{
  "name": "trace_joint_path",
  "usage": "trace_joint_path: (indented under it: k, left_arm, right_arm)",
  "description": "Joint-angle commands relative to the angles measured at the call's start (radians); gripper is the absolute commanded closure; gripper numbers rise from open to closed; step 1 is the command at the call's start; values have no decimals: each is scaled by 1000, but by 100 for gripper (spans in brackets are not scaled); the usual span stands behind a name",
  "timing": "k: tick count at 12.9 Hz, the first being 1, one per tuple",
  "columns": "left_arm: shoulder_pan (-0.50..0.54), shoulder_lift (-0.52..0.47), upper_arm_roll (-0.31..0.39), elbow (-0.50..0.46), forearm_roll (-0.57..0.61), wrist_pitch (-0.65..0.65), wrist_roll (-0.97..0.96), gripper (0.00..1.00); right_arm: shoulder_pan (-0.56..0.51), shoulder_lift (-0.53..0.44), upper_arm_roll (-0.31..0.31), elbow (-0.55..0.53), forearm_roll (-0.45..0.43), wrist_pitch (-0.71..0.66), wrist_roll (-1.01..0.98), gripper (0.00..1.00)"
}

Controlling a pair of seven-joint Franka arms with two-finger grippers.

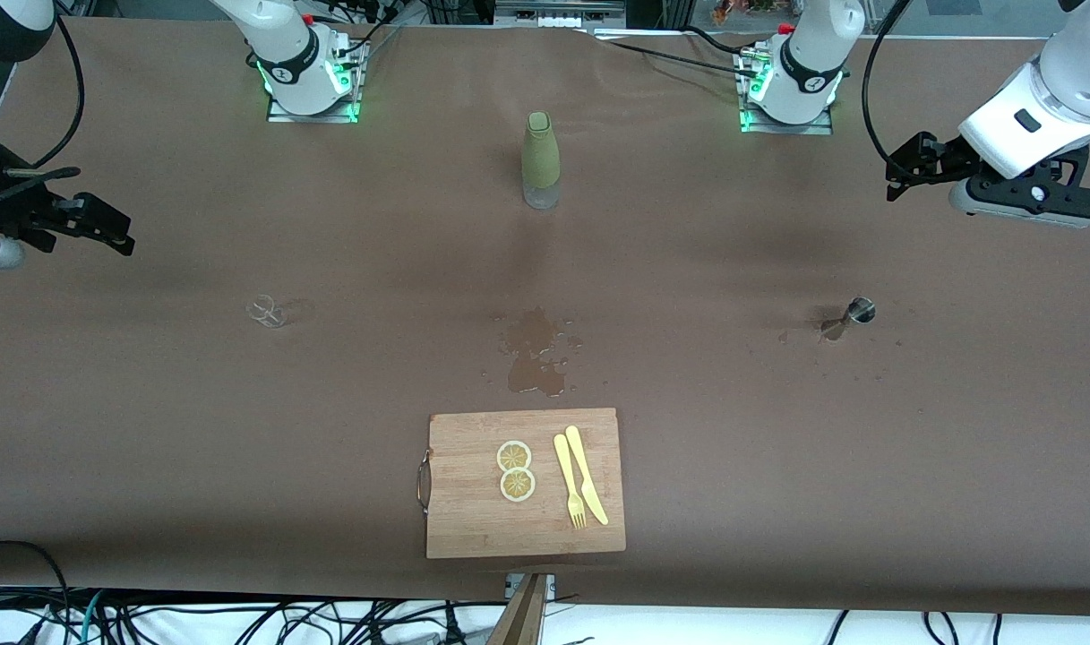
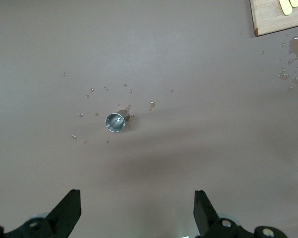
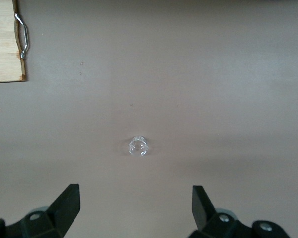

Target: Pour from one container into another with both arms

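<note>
A small metal jigger (image 1: 849, 317) stands on the brown table toward the left arm's end, with water drops around it; the left wrist view shows this jigger (image 2: 116, 121) from above. A small clear glass (image 1: 267, 311) stands toward the right arm's end, and the same glass (image 3: 138, 147) shows in the right wrist view. My left gripper (image 1: 894, 179) hangs open and empty over the table's end, apart from the jigger; its fingers frame bare table around the left gripper's middle (image 2: 137, 198). My right gripper (image 1: 119, 231) hangs open and empty over the other end, its middle (image 3: 134, 194) short of the glass.
A green-sleeved bottle (image 1: 541, 159) stands mid-table between the arm bases. A wet spill (image 1: 536, 351) lies nearer the camera. A wooden cutting board (image 1: 473, 520) with two lemon slices (image 1: 515, 469), a yellow fork (image 1: 569, 479) and knife (image 1: 587, 473) sits at the front edge.
</note>
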Motion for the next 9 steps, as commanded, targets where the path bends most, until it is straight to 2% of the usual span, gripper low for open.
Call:
trace_joint_path:
  k: [1,9]
  left_arm:
    - [6,15,4,24,-9,-10,-3,0]
    - [16,15,5,32,-9,-10,-3,0]
  right_arm:
    - [-7,-19,5,-13,17,-8,-6,0]
    - [-7,-19,5,-13,17,-7,-6,0]
